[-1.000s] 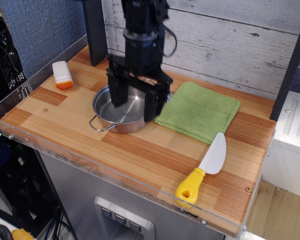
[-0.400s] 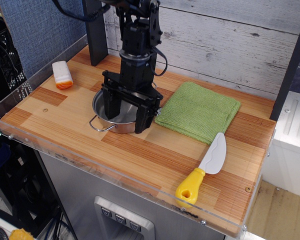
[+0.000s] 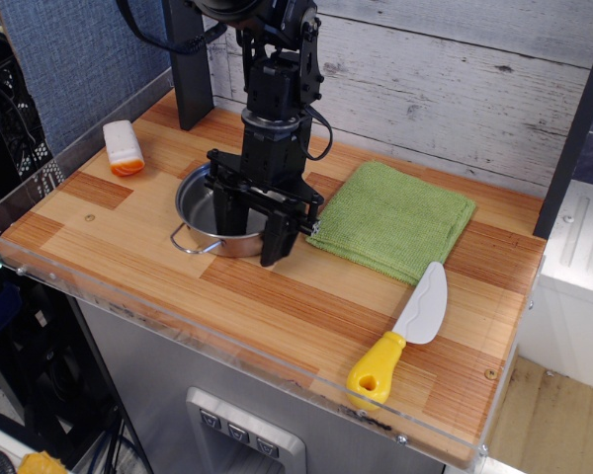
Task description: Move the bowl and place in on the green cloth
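The bowl (image 3: 200, 202) is a shallow shiny steel pot with wire loop handles. It stands on the wooden table, left of the green cloth (image 3: 395, 219) and close to its left edge. The cloth lies flat and bare. My gripper (image 3: 254, 235) points down over the bowl's front right rim. One finger is inside the bowl and the other is outside, between bowl and cloth. The jaws stand a small gap apart, straddling the rim. The bowl's right side is hidden behind the gripper.
A toy knife (image 3: 400, 336) with a yellow handle lies front right, its blade tip near the cloth's front corner. A white and orange block (image 3: 124, 148) lies back left. A black post (image 3: 188, 59) stands behind the bowl. A clear rail (image 3: 227, 341) lines the table's front edge.
The gripper has come down around the bowl's rim and its fingers have narrowed. The bowl has shifted slightly to the left.
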### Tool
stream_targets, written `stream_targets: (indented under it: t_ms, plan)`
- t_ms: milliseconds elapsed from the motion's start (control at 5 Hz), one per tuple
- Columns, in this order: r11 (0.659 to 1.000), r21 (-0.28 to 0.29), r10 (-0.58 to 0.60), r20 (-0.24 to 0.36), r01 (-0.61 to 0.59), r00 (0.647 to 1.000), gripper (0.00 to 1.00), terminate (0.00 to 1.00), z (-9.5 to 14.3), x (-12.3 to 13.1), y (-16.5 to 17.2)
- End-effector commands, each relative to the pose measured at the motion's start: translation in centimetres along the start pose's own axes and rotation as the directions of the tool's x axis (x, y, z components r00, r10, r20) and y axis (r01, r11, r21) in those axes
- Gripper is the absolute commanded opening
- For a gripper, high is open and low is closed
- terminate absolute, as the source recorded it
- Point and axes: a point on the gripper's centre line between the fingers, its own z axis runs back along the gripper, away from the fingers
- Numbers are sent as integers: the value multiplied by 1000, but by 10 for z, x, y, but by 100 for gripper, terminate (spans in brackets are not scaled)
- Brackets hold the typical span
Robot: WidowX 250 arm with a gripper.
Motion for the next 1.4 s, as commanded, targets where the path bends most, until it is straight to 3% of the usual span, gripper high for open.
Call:
stream_targets:
  t_ms: [0,400,600,800,1200]
  plan:
    - [999,35,-15,69,13,998,0,0,20,-8,3]
    - [998,6,63,185,-65,981,0,0,57,-31,24]
    - [994,-12,108,207,-108,972,0,0,71,-37,31]
    - [1000,-7,8,215,-6,977,0,0,87,-11,-1]
    - [977,73,-212,308,200,927,0,0,101,6,-94]
